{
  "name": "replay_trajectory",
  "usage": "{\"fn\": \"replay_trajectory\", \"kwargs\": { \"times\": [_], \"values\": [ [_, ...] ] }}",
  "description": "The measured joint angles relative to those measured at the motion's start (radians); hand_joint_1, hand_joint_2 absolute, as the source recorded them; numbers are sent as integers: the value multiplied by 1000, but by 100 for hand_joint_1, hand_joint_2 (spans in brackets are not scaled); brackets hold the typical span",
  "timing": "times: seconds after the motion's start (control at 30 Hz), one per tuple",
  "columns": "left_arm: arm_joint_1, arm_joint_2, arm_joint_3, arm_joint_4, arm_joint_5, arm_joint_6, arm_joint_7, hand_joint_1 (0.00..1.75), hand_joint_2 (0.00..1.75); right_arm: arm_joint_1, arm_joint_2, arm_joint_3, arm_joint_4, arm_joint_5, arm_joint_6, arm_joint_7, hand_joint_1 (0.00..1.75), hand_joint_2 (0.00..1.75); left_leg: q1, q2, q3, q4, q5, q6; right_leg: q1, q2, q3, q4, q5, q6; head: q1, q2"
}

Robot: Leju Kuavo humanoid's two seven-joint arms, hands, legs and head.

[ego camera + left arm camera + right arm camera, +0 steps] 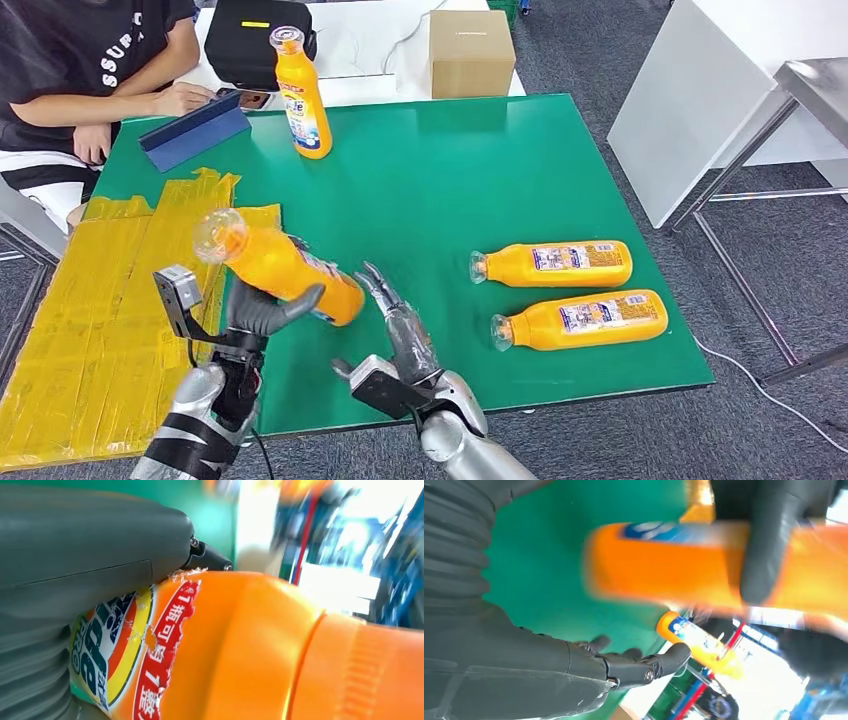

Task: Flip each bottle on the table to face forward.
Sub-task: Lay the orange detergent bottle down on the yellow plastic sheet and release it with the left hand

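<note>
My left hand (pixel 262 310) grips an orange bottle (pixel 280 266) and holds it tilted above the green table (pixel 420 190), cap end toward the left. The left wrist view shows that bottle (pixel 240 650) close up under my thumb (pixel 90 555). My right hand (pixel 400 325) hovers just right of the held bottle with its fingers apart and nothing in it; its fingers (pixel 634 662) show over the green top, with the held bottle (pixel 674 570) blurred beyond. One bottle (pixel 302 95) stands upright at the back. Two bottles (pixel 555 264) (pixel 583 319) lie on their sides at the right.
A person sits at the back left with a hand (pixel 180 98) near a blue tablet case (pixel 193 130). A cardboard box (pixel 471 52) and a black bag (pixel 250 35) stand behind the table. Yellow taped sheeting (pixel 90 320) covers the table's left part.
</note>
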Motion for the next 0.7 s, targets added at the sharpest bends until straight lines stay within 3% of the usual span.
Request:
{"fn": "replay_trajectory", "kwargs": {
  "times": [0.23, 0.4, 0.57, 0.7],
  "values": [
    [-109, 55, 44, 14, -472, 355, -32, 175, 175, 75, -53, -94, -260, -94, 78, -21, 0, 175, 0, 0, 0, 0, 0, 0, 0, 0, 0, 0, 0, 0, 0, 0],
    [-175, 91, 62, 55, -780, 444, 35, 175, 175, 105, -70, -157, -394, -108, 117, -25, 0, 175, 0, 0, 0, 0, 0, 0, 0, 0, 0, 0, 0, 0, 0, 0],
    [-235, 134, 52, 141, -1268, 545, 229, 175, 175, 112, -74, -195, -452, -111, 153, -25, 0, 175, 0, 0, 0, 0, 0, 0, 0, 0, 0, 0, 0, 0, 0, 0],
    [-290, 178, 19, 266, -1628, 472, 388, 175, 175, 112, -74, -210, -483, -111, 172, -20, 0, 175, 0, 1, 0, 0, 1, 0, 0, 0, 0, 0, 0, 0, 0, 0]
  ]
}}
